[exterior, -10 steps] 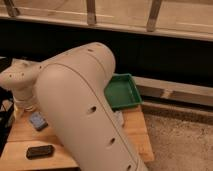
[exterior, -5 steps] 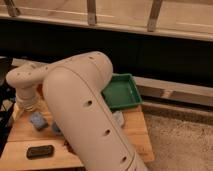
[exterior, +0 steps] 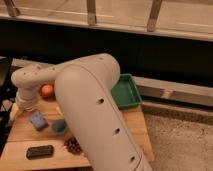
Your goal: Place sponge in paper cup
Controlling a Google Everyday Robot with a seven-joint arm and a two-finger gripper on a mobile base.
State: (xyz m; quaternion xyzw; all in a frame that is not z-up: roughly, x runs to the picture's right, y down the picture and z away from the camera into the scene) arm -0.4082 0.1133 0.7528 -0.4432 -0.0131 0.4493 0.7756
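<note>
Tool (exterior: pixel 14 113): over bench (exterior: pixel 136 131) left end; I cannot tell its state. Sponge (exterior: pixel 37 121): just right of tool.

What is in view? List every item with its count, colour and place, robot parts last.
sponge: one, blue, left part of table
cup: one, bluish, just right of the sponge
orange: one, orange, back of table, beside the arm
tray: one, green, table's back right corner
flat object: one, black, front left
spiky object: one, dark brown, front, by the arm
table: one, light wood, lower left
arm: one, off-white, across the middle
gripper: one, pale, table's left edge, left of the sponge
</note>
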